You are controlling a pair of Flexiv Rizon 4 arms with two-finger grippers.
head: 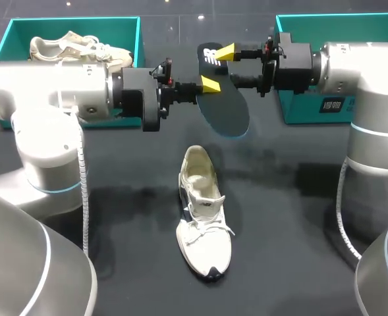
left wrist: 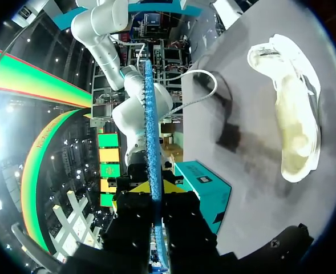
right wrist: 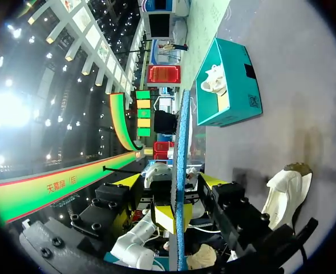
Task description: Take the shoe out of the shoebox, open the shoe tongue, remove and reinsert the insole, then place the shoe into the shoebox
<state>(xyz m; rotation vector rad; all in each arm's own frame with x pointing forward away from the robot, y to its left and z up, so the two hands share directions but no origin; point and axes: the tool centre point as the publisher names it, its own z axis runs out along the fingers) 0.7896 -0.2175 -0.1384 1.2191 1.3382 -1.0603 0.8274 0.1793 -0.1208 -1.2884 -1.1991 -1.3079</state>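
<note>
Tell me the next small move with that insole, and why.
Probably keep opening the right gripper, leaving the left gripper to carry the dark flat insole down toward the white lace-up sneaker. The left gripper pinches the insole in the air, and the sneaker lies below it, mouth facing up.

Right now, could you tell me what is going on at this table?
The left arm holds the dark insole in the air, the left end effector shut on it and the right end effector opening. The white shoe lies on the table below them. A second shoe sits in the left shoebox.
</note>
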